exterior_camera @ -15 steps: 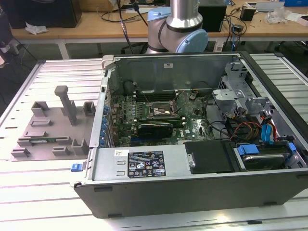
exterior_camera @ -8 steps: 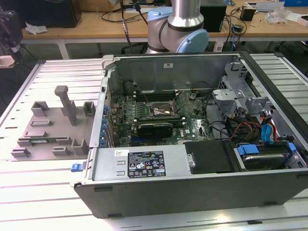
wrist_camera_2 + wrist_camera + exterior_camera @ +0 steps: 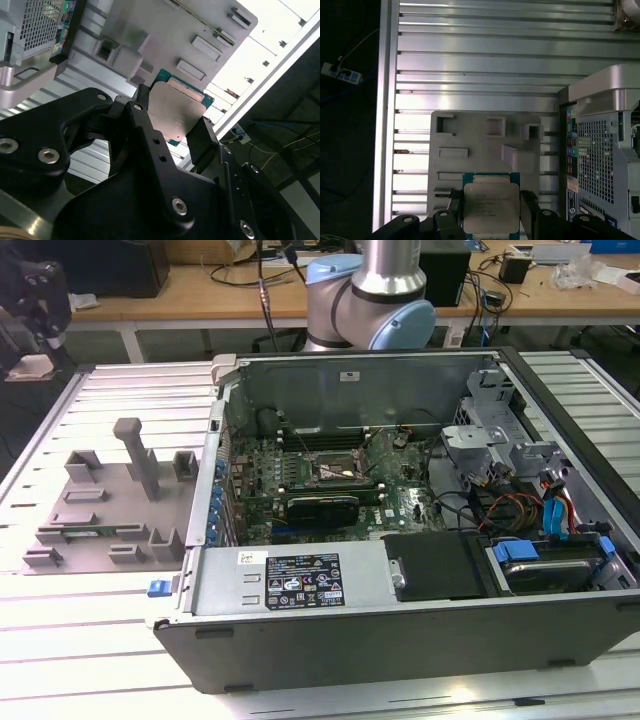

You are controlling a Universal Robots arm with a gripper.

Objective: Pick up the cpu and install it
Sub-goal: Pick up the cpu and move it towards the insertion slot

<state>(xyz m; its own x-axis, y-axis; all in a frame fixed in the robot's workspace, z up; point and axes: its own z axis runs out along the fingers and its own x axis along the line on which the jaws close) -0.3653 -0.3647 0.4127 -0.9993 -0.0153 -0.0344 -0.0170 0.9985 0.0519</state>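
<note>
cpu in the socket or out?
Out. In both wrist views the cpu sits clamped between the fingers of the tool, over the grey parts tray, outside the computer case.

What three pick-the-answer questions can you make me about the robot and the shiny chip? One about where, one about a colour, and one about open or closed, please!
1. Where is the cpu?
A in the socket inside the computer
B held in the gripper
C lying on the floor

2. What colour is the edge around its silver top?
A red
B yellow
C blue-green

3. How is the computer case?
A open, insides showing
B closed up
C tipped upside down

Answers:
1 B: both wrist views show black fingers clamping it on two sides, with the grey tray behind.
2 C: a blue-green rim frames the silver top.
3 A: the exterior view shows the motherboard inside.
</note>
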